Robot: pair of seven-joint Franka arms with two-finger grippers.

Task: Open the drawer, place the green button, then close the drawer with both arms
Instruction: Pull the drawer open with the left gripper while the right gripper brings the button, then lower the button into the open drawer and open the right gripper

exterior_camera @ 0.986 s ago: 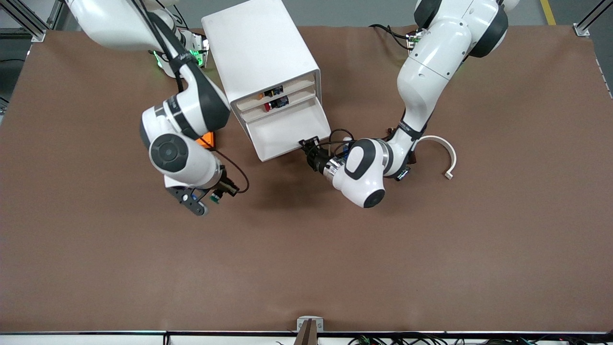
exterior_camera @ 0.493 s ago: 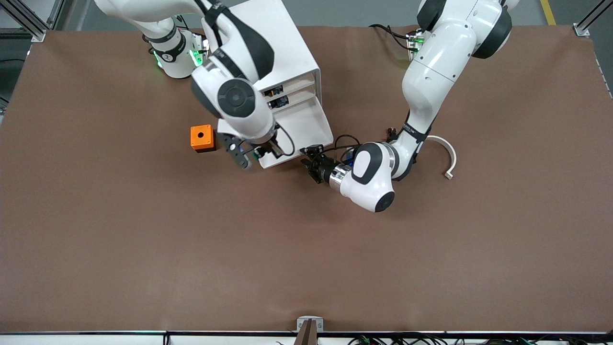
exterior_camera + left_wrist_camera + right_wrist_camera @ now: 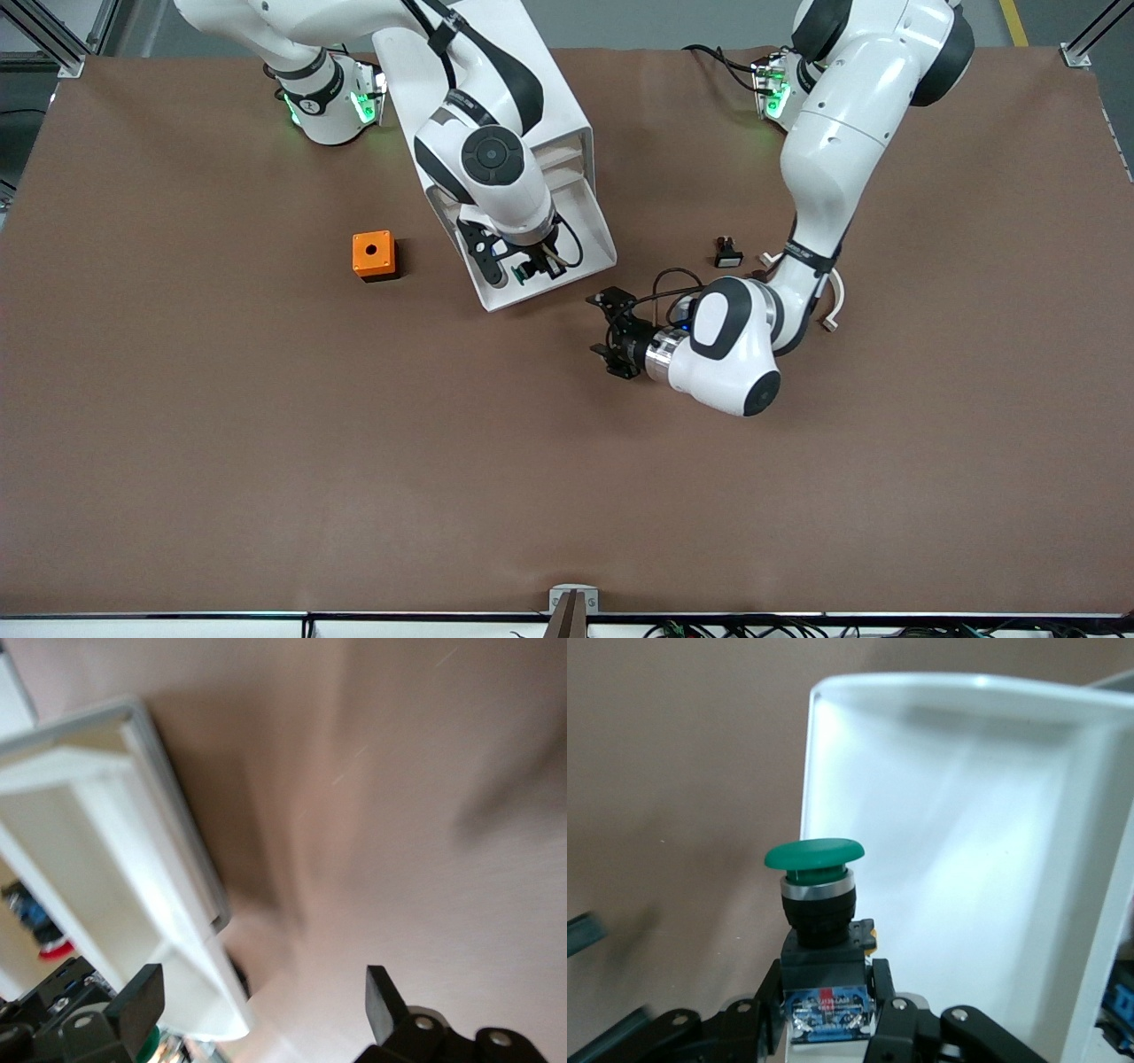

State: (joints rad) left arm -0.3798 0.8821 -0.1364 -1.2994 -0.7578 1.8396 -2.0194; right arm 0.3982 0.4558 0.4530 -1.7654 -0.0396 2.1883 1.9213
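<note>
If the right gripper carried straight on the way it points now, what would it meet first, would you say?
Probably the open drawer: the right gripper, shut on the button, points down over it, likely near its front rim; depth is unclear.

Green-capped button [image 3: 819, 908] upright over the open white drawer [image 3: 957, 859].

Brown table [image 3: 266, 461] carries a white cabinet [image 3: 478, 80]; orange cube [image 3: 373, 255]; black switch [image 3: 728, 253]; white curved piece [image 3: 836, 297].
</note>
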